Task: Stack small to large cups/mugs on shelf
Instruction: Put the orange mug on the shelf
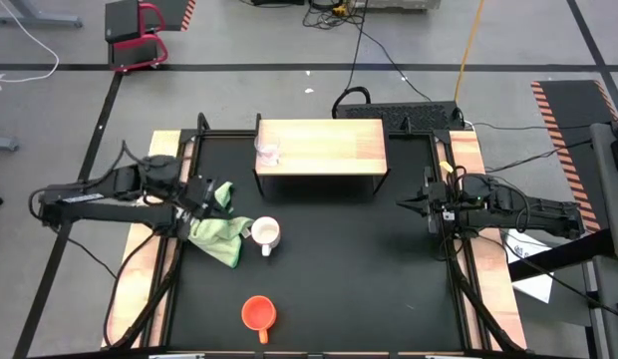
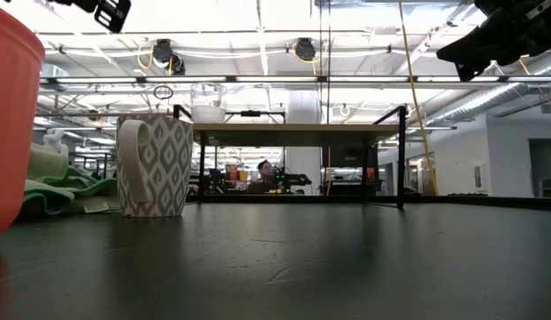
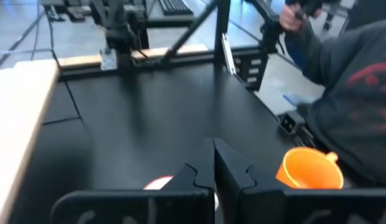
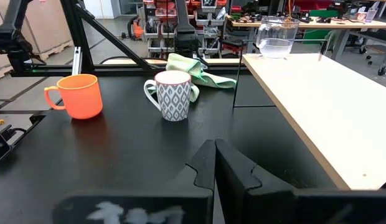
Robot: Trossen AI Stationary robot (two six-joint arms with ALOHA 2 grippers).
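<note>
In the high view the shelf (image 1: 321,146) with the light wooden top stands in the upper middle of the frame, on the black table (image 1: 369,269). The small clear glass cup (image 1: 266,152) stands on the left end of the shelf top. The white mug (image 1: 265,234) with a grey pattern stands on the table, left of centre, with its handle toward the bottom of the frame. It is just beside the green cloth (image 1: 219,227), which lies at its left. The orange mug (image 1: 258,314) stands alone near the bottom of the frame, well apart from the white mug.

The left gripper (image 1: 204,195) is at the left side of the frame, over the upper part of the green cloth. In the left wrist view its fingers (image 3: 197,176) are closed together and hold nothing. The right gripper (image 1: 417,204) is at the right side, above the table near its edge, well apart from all cups. In the right wrist view its fingers (image 4: 202,167) are also pressed together and empty.

In the low view a person (image 2: 263,171) is seen far behind, under the shelf.
</note>
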